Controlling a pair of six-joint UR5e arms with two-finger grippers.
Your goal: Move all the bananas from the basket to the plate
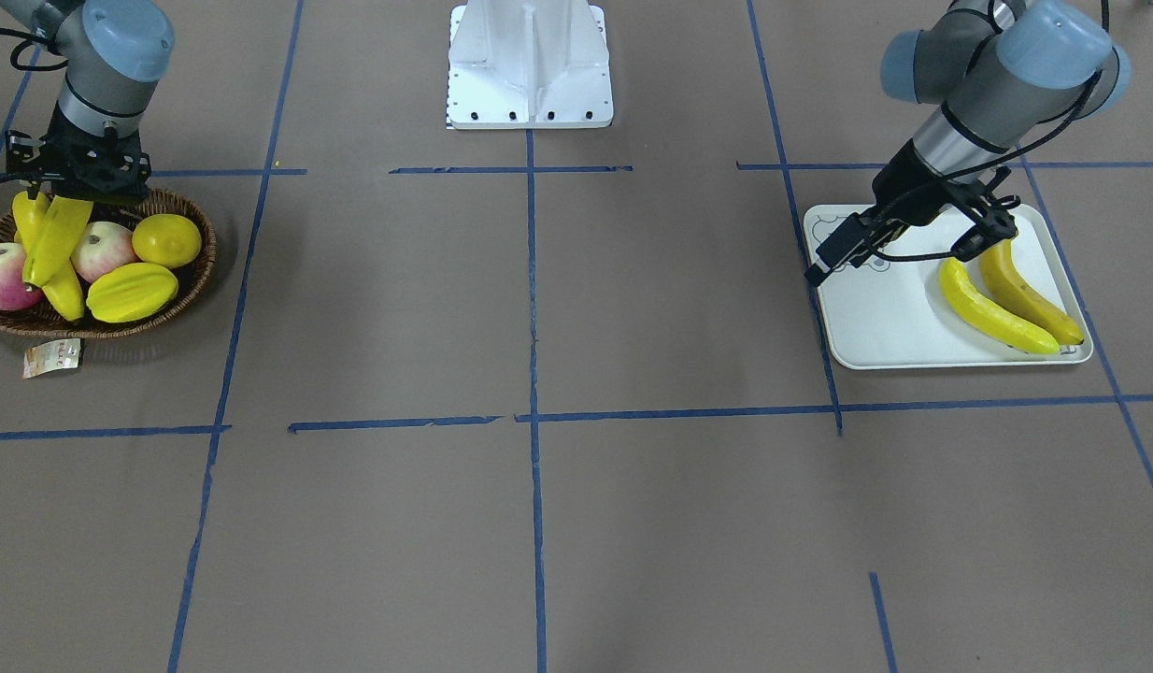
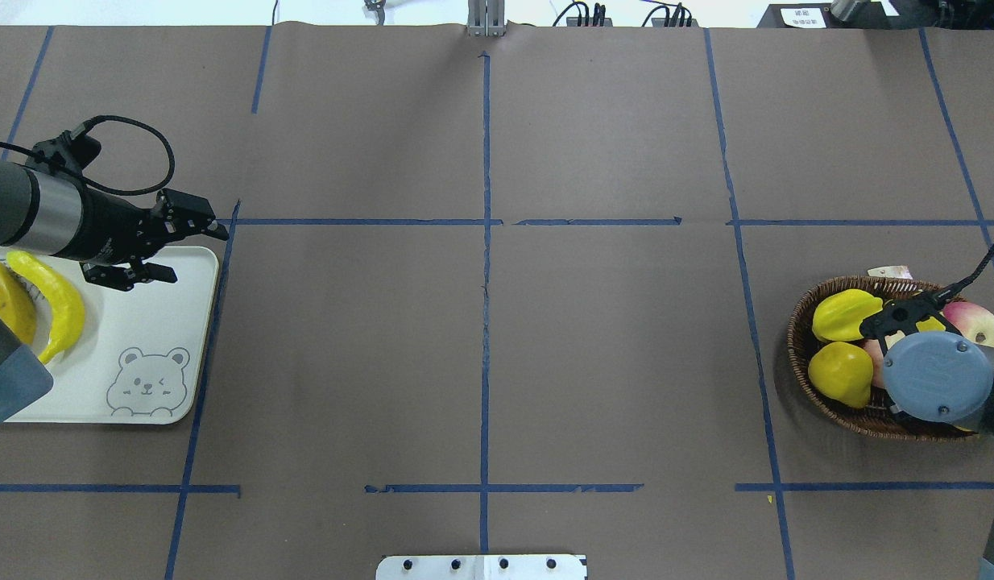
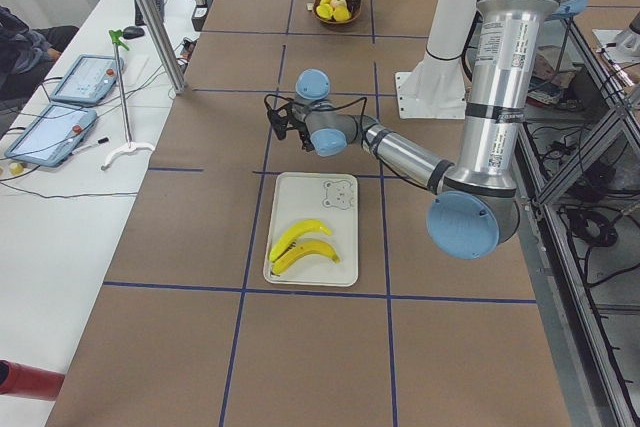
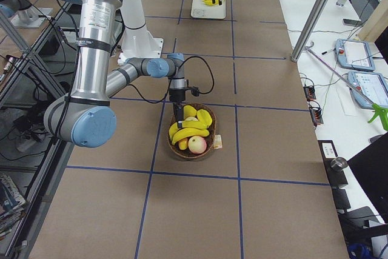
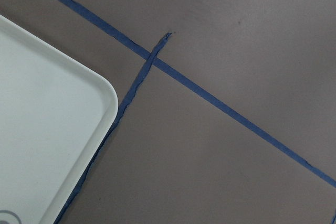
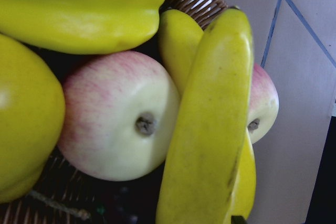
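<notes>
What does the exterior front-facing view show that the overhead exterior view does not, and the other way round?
Only front-facing: two bananas in the basket, just under the right gripper. Only overhead: the whole bear print on the plate; there the right wrist hides those bananas. Both: the plate's two bananas, the starfruit, the lemon and the open left gripper.

Brown-papered bench [image 1: 633, 523], blue tape lines [image 1: 532, 308] gridding it. Yellow starfruit [image 1: 133, 292] just beside a lemon [image 1: 166, 239], pink-blushed apples [image 1: 101, 250] right there too. Paper tag [image 1: 51, 358] flat on the bench. Two tablets [image 3: 88, 77] over on the white side table [image 3: 60, 247].
</notes>
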